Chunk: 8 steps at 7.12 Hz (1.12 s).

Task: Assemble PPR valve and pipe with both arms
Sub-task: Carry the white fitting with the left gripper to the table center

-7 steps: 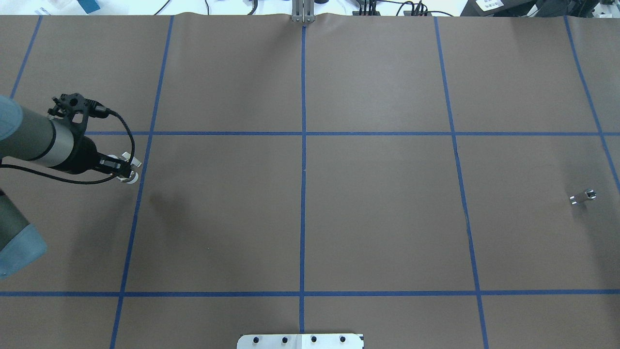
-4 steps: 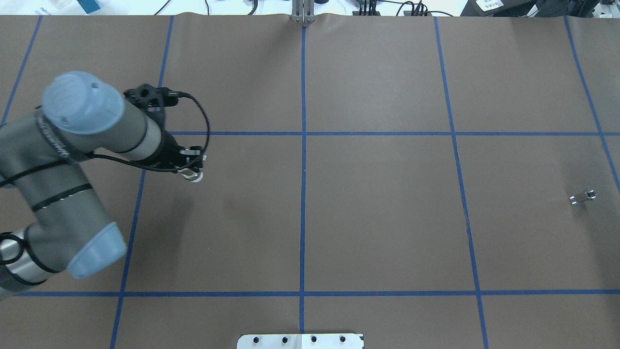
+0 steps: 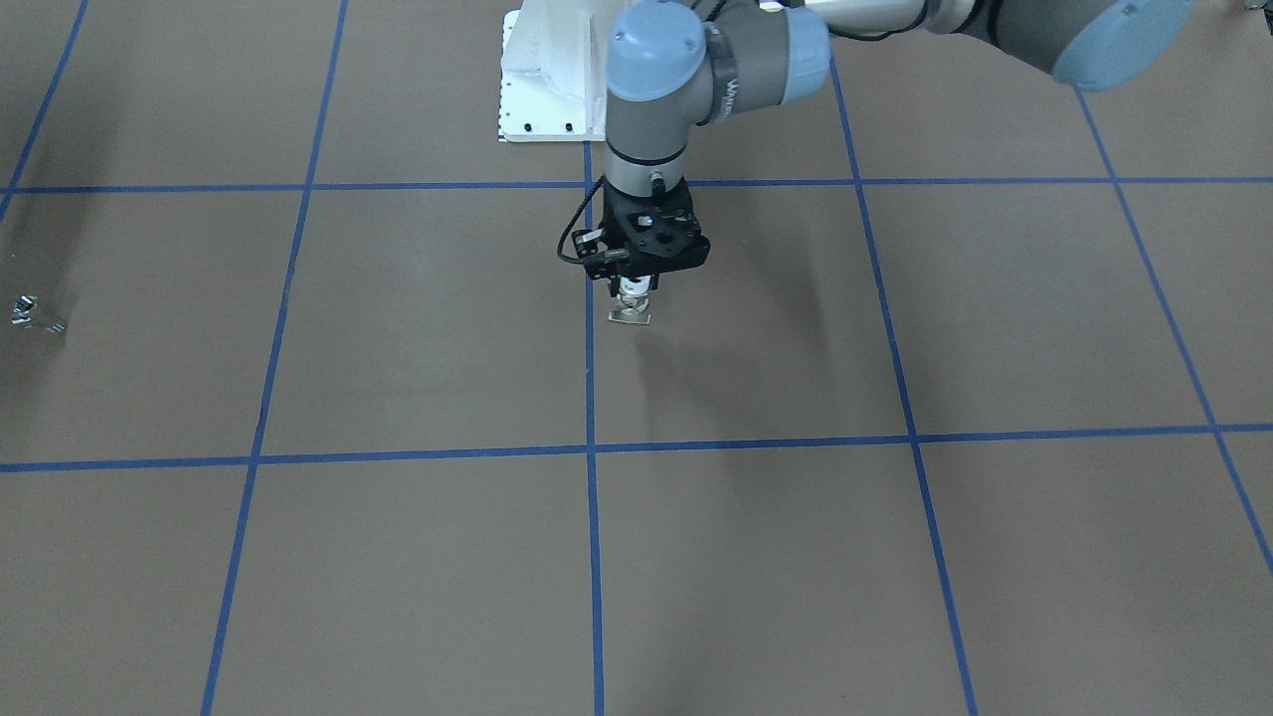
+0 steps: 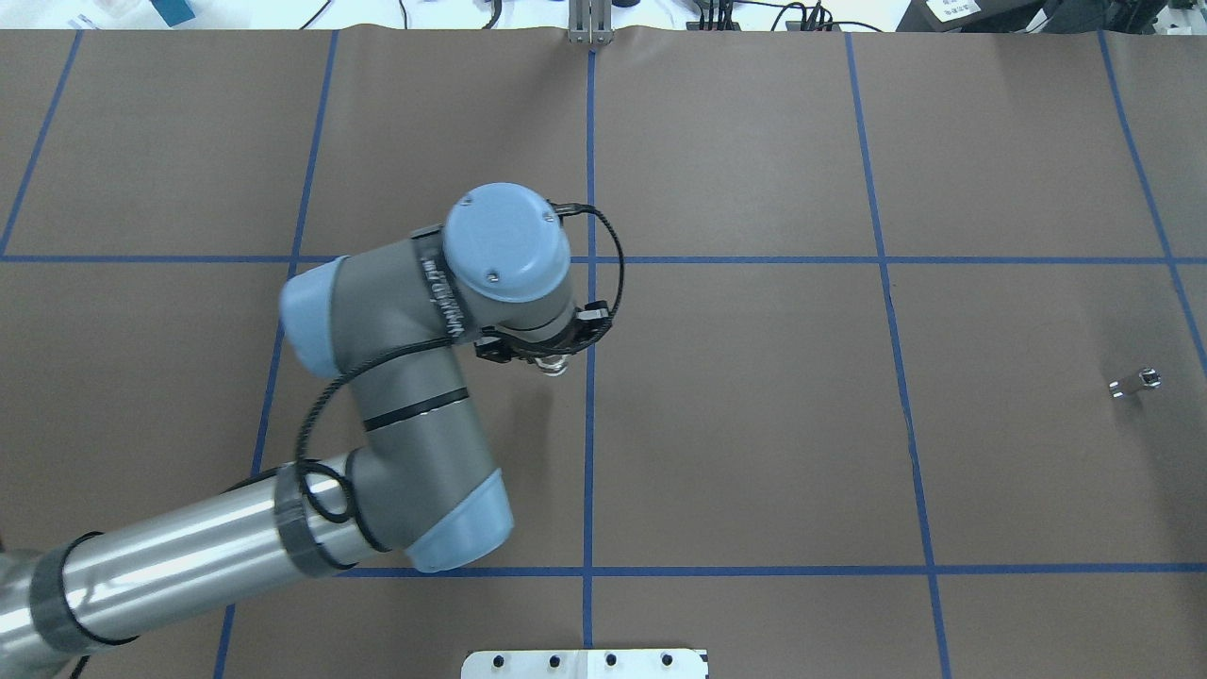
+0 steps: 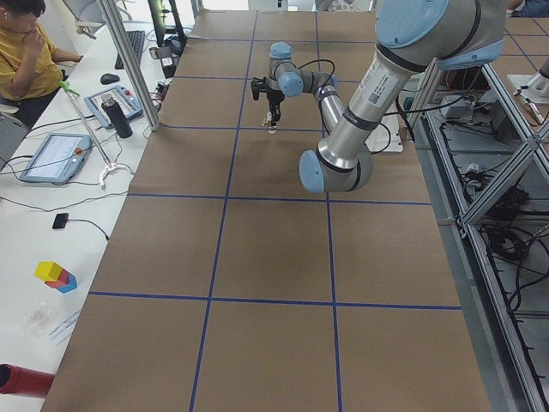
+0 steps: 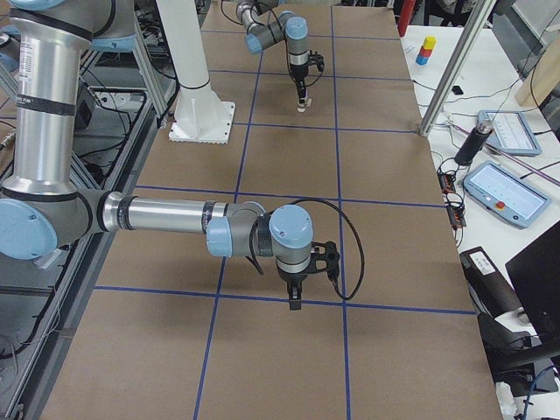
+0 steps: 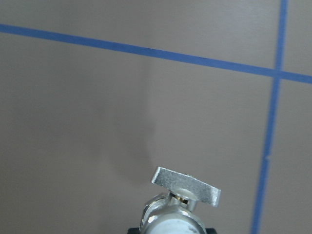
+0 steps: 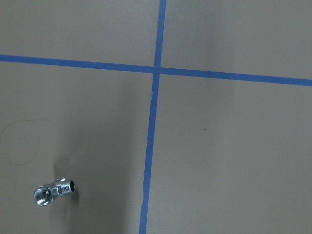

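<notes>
We see the left end effector (image 3: 634,288) closed on the valve (image 3: 631,310). It points down above the surface (image 4: 754,424), just beside the middle blue tape line (image 4: 589,453). The chrome fitting (image 4: 1134,382) lies well apart from that line, on the robot's right. The right end effector (image 6: 296,296) is also far on that side, and we cannot tell its opening.

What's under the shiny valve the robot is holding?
Brown table paper shows beneath the valve in the left gripper, with a blue tape line beside. The spot straight below is covered by the valve.
</notes>
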{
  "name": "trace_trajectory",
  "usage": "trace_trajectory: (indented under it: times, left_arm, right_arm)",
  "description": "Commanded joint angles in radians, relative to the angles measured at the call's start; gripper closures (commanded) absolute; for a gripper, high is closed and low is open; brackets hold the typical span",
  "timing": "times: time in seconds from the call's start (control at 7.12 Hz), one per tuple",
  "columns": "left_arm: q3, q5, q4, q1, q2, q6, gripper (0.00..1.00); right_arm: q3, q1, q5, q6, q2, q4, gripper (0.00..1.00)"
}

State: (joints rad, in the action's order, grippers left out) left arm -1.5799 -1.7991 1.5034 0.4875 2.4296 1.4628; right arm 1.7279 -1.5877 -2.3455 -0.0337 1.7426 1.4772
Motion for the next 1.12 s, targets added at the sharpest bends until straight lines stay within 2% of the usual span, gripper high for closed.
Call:
trace_trajectory:
  times: [0.0, 0.98]
  left_arm:
    - [0.209, 0.012, 0.091, -0.017, 0.129, 0.036, 1.0]
    - [0.21, 0.006, 0.103, 0.026, 0.092, -0.078, 1.0]
  right_arm:
    - [-0.001, 0.0, 0.0, 0.0, 0.0, 0.0, 0.0]
    - [-0.002, 0.0, 0.0, 0.0, -0.003, 0.0, 0.0]
